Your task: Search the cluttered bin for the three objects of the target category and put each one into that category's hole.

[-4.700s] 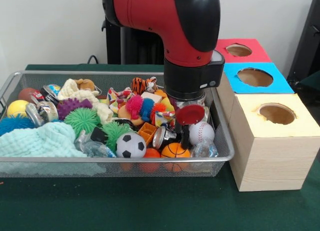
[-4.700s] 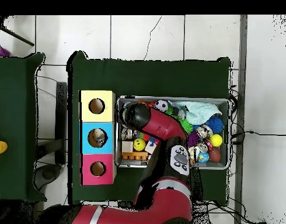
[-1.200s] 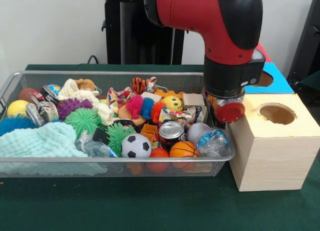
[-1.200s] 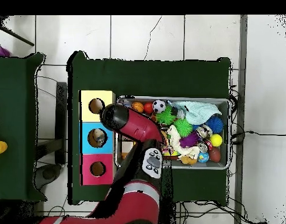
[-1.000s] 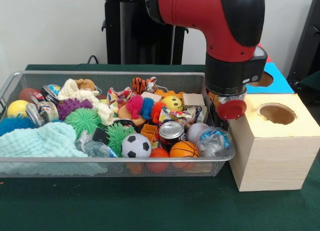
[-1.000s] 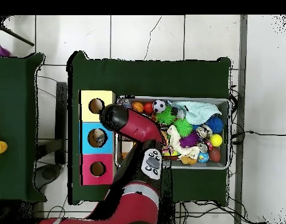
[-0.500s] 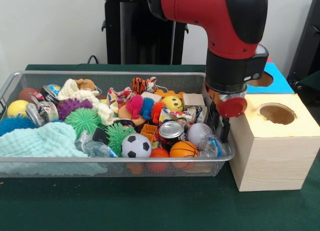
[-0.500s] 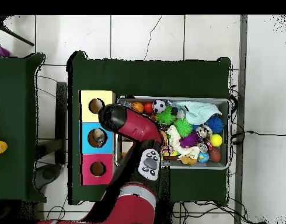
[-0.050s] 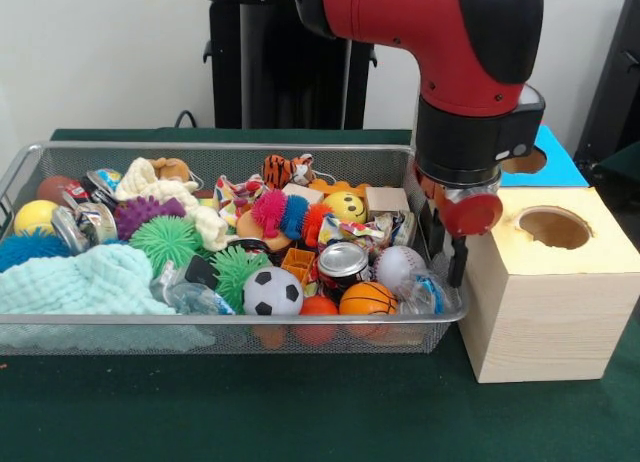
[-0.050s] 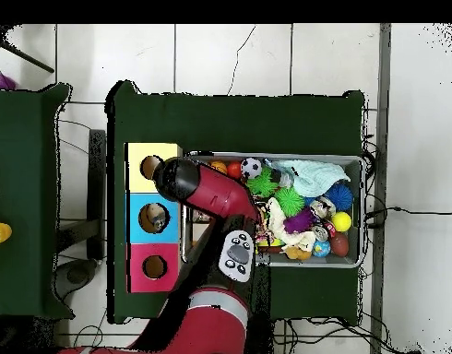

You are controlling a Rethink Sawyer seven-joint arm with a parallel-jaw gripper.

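Bin (image 9: 230, 320) of wire mesh, seen from the front: it lies on the green table (image 9: 300, 412), crammed with toys. Along its near wall sit a soccer ball (image 9: 262, 292), an orange ball (image 9: 317, 307) and a basketball (image 9: 364, 299), with a baseball (image 9: 400, 265) and a tin can (image 9: 343, 260) just behind them. A smiley yellow ball (image 9: 346, 206) lies deeper in, near a tiger plush (image 9: 285, 169). At the other end, a mint cloth (image 9: 85, 280) is heaped beside a green spiky ball (image 9: 165, 240).

My pincer (image 9: 446, 254) hangs at the bin's end wall, between the toys and the pale wooden box (image 9: 540, 312), right above some crumpled clear plastic (image 9: 425, 294). It is released, and grips nothing. That box's round hole (image 9: 553, 227) looks dark and empty; a blue box (image 9: 555, 162) peeks out behind my wrist.

From overhead, my arm (image 10: 211, 192) crosses the bin's (image 10: 361, 212) end nearest the boxes and hides the pincer. Three boxes stand in a row beside the bin: yellow (image 10: 137, 157), blue (image 10: 136, 205), pink (image 10: 137, 281). Something pale shows in the blue box's hole (image 10: 156, 217). The soccer ball (image 10: 255, 167), the mint cloth (image 10: 313, 175) and the basketball (image 10: 218, 168) line the bin's near wall.
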